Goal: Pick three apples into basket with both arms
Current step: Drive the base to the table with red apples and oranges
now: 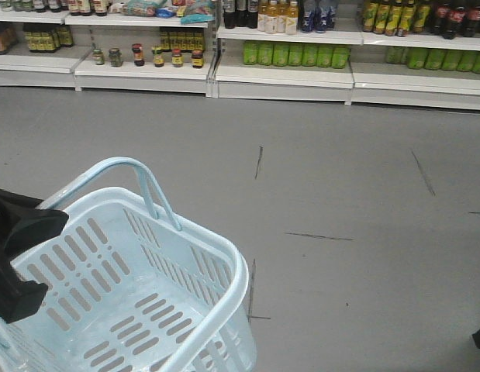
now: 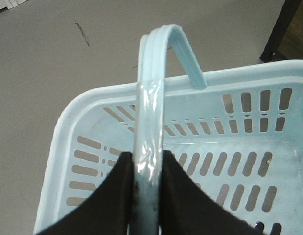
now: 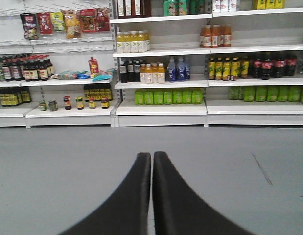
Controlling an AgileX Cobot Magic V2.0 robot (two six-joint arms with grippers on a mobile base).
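Observation:
The pale blue basket [image 1: 216, 256] hangs at the lower left of the front view, empty, its loop handle [image 1: 139, 167] raised. My left gripper [image 2: 149, 159] is shut on the handle [image 2: 152, 98], which runs up between the two dark fingers; the slotted basket rim [image 2: 68, 117] lies below it. The black left arm [image 1: 18, 256] shows at the left edge of the front view. My right gripper [image 3: 152, 156] is shut and empty, pointing over the grey floor toward the shelves. No apples are in view.
Shop shelves [image 1: 286, 74] with bottles and jars run along the far wall, also in the right wrist view [image 3: 161, 105]. Grey floor [image 1: 340, 194] lies between. A dark furniture leg [image 2: 281, 29] stands at the upper right of the left wrist view.

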